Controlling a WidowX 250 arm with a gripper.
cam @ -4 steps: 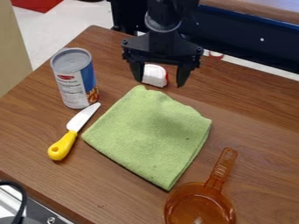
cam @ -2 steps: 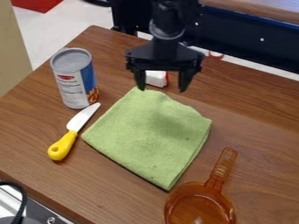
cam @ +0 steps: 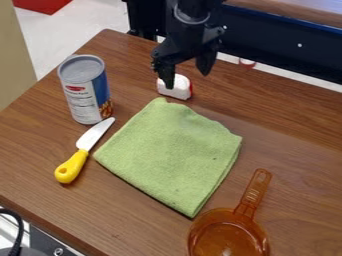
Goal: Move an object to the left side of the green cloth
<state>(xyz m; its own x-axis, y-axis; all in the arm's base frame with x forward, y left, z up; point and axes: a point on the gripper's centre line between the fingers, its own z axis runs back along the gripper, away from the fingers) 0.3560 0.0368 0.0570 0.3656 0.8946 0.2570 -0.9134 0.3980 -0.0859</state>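
Containers first. Can (cam: pixel 83 92), upper left of the frame: upright, top closed, contents hidden from where I stand. Orange see-through cup (cam: pixel 227 235), lower right, part cut off by the bottom edge; handle points up and slightly right. Pale patch low in its bowl; glare or something inside, cannot tell.

Black gripper (cam: pixel 188 77), top centre, turned at a slant. Jaws spread well apart, nothing pinched. One side hangs in front of the white-and-red piece (cam: pixel 179 91); contact, cannot tell. That piece sits on the worktop (cam: pixel 300 150) just above the top corner of the green cloth (cam: pixel 174 150), off the fabric.

Cloth lies folded across the middle. Yellow-handled knife (cam: pixel 71 167) flat to its left, blade slanting up toward the can's base, handle down-left.

Edges: worktop corner at upper left, one side running from it down the frame's left, another off to the right behind the jaws. Bare wood between cloth and right border, above the cup handle; a narrower strip between knife and cloth, widening toward the bottom.
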